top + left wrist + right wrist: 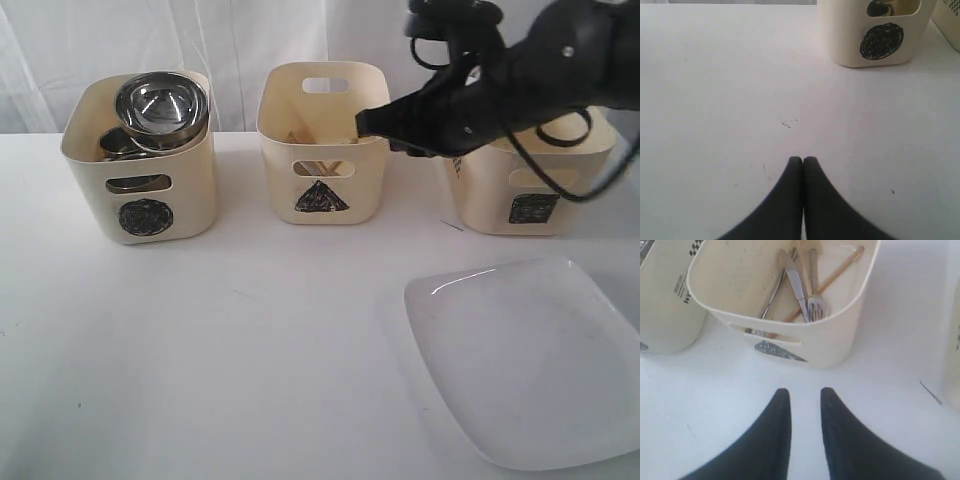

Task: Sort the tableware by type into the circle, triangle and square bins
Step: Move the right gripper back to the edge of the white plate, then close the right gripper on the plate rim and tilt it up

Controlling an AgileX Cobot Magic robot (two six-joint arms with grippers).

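Nearest, in front of the triangle bin (pixel 275 180) and off to its right, the white plate (pixel 525 360) lies flat on the table (pixel 250 350), the only piece not yet sorted. The left gripper (pixel 802 161) rests low over bare table left of that bin, clenched on nothing. The right gripper (pixel 801 392) hovers at the triangle bin's front right rim, fingers parted and empty. Inside that bin lie the fork (pixel 816 305), knife (pixel 799 287), spoon (pixel 771 295) and chopsticks (pixel 832 275). Left of it, the circle bin (pixel 90 190) is topped by a steel bowl (pixel 160 103). Right of it, the arm partly hides the square bin (pixel 480 205).

The cutlery step looks finished. Next, the right arm should probably drop to the plate, catch its thin raised edge, and tip it upright to fit the square bin.
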